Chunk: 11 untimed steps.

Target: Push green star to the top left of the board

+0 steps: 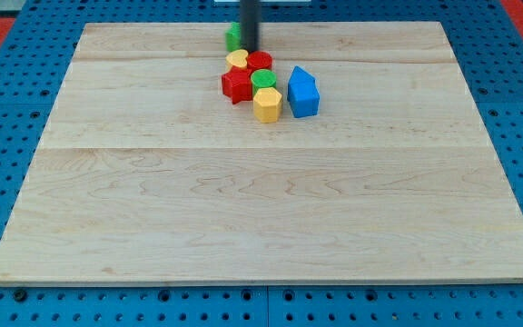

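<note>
Rod: a straight dark rod is coming down from the view's top edge, a little left of centre.
My tip (250, 49): it is resting near the tabletop's top edge, touching or just beside the right side of the green block.
Gripper: it is the dark rod on this arm, and nothing is being held; the rod is only standing against the block.
Green star (232, 37): it is sitting near the top edge, slightly left of centre, partly hidden by the rod, so its star shape is hard to confirm.
Cluster: just below my tip, a yellow heart (237, 60), a red cylinder (261, 62), a red star (236, 85), a green cylinder (263, 80) and a yellow hexagon (267, 105) are crowding together.
Blue block (302, 92): it is standing just right of the cluster.
Tabletop (243, 209): pale wooden board lying on a blue perforated base.
</note>
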Each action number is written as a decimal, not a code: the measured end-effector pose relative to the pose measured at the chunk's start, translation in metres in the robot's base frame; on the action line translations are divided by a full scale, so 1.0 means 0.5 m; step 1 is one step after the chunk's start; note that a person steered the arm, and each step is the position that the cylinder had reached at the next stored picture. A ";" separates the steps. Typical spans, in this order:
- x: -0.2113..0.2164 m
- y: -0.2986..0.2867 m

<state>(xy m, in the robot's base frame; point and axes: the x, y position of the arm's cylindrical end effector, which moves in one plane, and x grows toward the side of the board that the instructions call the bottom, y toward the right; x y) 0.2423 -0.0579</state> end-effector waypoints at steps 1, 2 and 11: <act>0.024 0.085; -0.035 0.105; 0.003 -0.114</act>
